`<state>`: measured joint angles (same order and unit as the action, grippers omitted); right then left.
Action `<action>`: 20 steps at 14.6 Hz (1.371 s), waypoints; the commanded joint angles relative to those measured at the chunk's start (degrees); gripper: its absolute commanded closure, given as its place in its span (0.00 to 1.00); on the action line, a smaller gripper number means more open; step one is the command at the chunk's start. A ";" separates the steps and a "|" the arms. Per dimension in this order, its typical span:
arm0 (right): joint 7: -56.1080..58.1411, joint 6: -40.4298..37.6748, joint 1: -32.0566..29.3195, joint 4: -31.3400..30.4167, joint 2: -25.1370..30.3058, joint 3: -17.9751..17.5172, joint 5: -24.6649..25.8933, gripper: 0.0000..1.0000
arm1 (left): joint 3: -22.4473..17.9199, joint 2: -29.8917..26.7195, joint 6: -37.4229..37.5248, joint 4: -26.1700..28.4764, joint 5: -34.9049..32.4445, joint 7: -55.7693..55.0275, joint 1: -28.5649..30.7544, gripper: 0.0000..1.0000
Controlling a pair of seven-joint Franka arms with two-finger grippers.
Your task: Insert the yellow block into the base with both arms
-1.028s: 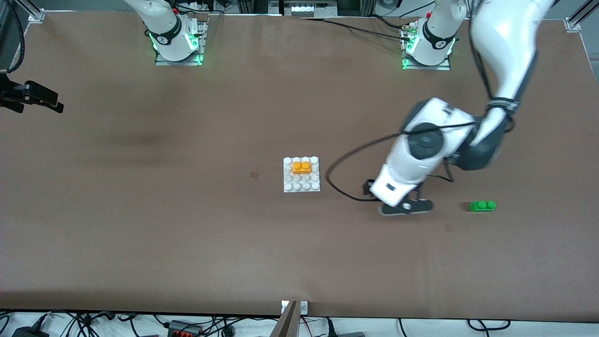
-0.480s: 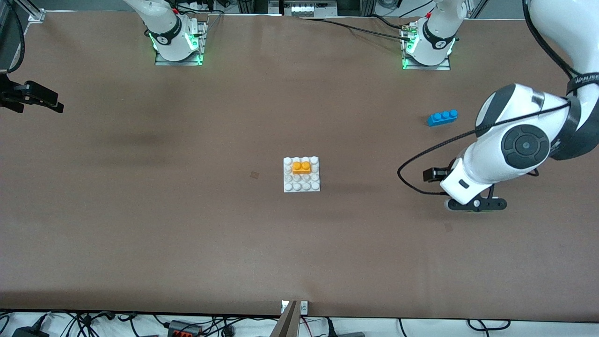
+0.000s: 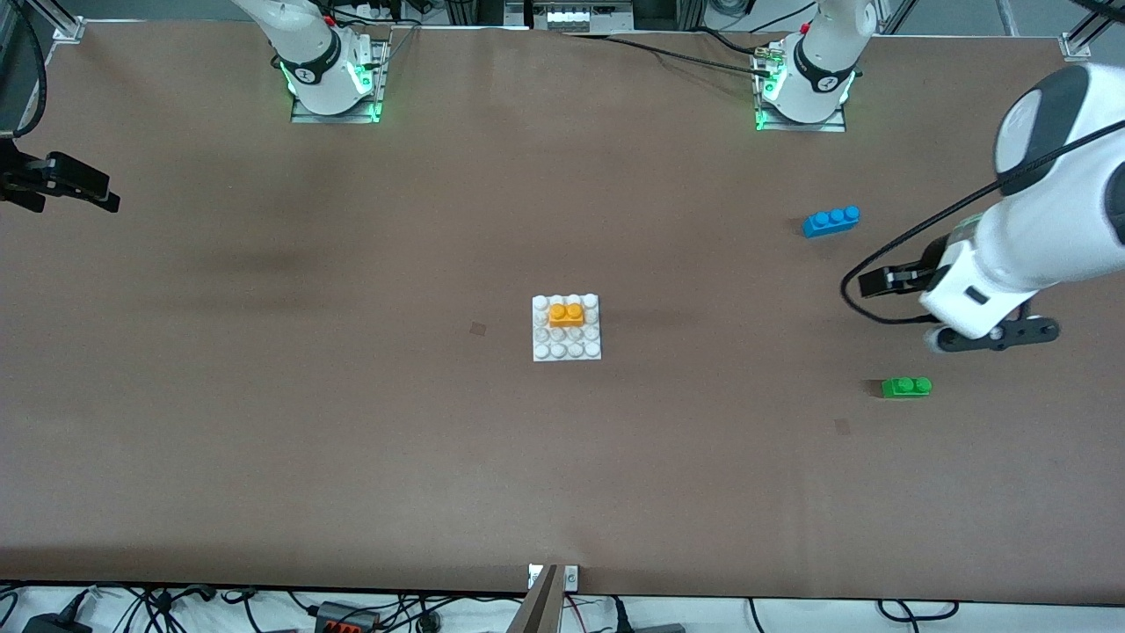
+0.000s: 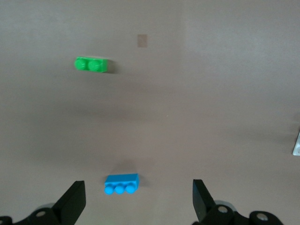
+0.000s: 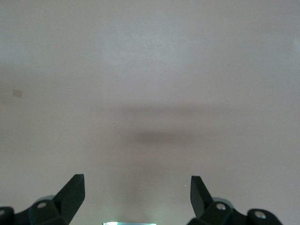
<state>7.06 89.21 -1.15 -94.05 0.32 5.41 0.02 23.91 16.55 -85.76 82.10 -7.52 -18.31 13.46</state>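
The yellow block [image 3: 567,314] sits pressed on the base [image 3: 567,347], on the part of the white stud plate farther from the front camera, mid-table. My left gripper [image 3: 996,336] is open and empty, up in the air over bare table between the blue and green bricks, well away from the base toward the left arm's end. In the left wrist view its gripper [image 4: 138,196] shows spread wide, holding nothing. My right gripper [image 5: 137,188] is open and empty over bare table; it shows at the left edge of the front view.
A blue three-stud brick [image 3: 831,220] [image 4: 121,183] lies near the left arm's base [image 3: 804,83]. A green two-stud brick [image 3: 906,387] [image 4: 91,64] lies nearer the front camera, below the left gripper. My black right gripper juts in at the right arm's end.
My left arm has swung from beside the base toward its own end of the table, passing over the green brick and uncovering the blue brick. The block and base have not moved.
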 commanded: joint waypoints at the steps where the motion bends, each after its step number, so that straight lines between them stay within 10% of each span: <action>1: -0.38 0.35 -0.43 -0.78 0.65 -0.57 0.59 0.00 | -8.24 -4.94 2.96 0.79 1.81 5.44 -5.71 0.00; 14: -0.47 0.18 -0.43 -0.78 0.65 -0.57 0.50 0.00 | -10.99 -5.74 2.44 -0.36 2.25 5.30 -6.86 0.00; 20: -0.38 0.26 -0.43 -0.78 0.65 -0.57 0.50 0.00 | -17.58 -14.88 -6.34 12.92 5.15 6.09 -11.52 0.00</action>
<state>7.04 89.21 -1.15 -94.07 0.32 5.40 0.02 8.14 6.67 -89.11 88.86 -4.05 -12.41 2.86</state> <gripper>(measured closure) 0.000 0.000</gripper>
